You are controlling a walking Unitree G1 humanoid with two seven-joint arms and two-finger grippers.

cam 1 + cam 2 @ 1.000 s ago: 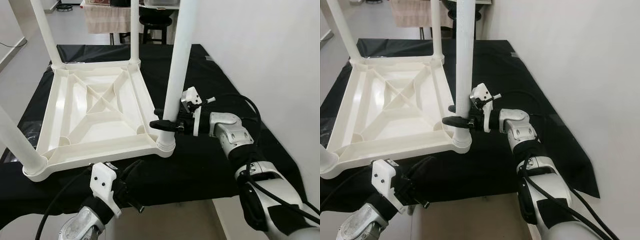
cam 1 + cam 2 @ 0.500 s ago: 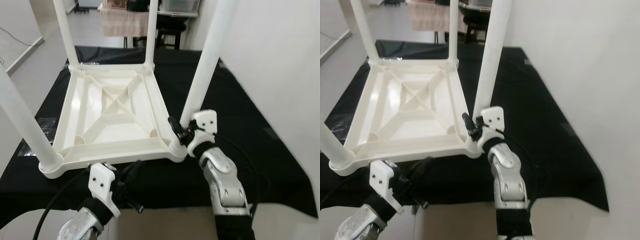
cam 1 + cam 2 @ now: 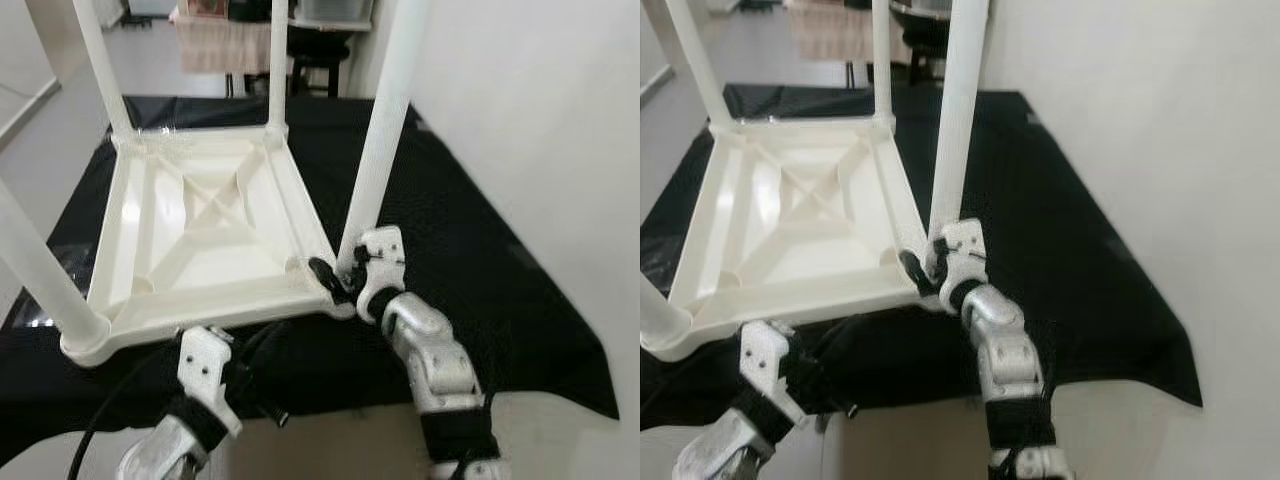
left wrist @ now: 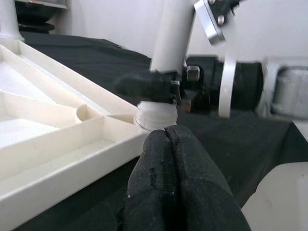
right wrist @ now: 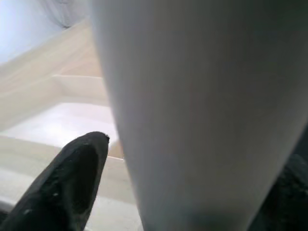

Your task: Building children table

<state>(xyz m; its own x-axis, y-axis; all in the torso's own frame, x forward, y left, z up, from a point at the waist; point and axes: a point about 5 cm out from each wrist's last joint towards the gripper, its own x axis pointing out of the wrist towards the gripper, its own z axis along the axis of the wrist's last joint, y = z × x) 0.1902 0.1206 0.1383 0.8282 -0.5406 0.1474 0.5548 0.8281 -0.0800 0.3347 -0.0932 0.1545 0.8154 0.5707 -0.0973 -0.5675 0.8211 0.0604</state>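
Head views first: you see the white children table (image 3: 200, 235) lying upside down on the black-covered counter (image 3: 470, 250), its underside ribs facing up and its four legs pointing upward, long axes near vertical. Your right gripper (image 3: 335, 278) sits at the base of the near right leg (image 3: 378, 140), fingers either side of it where it meets the corner socket. Your left gripper (image 3: 255, 375) hangs below the table's near edge. Since a second ago the right arm has swung from a sideways reach to coming up from beneath, and the camera has shifted too. Left wrist view: your fingers (image 4: 178, 183) are pressed together, holding nothing, near the table's corner. Right wrist view: the leg (image 5: 202, 106) sits between your fingers, one finger (image 5: 72, 178) beside it, the other at the far edge.
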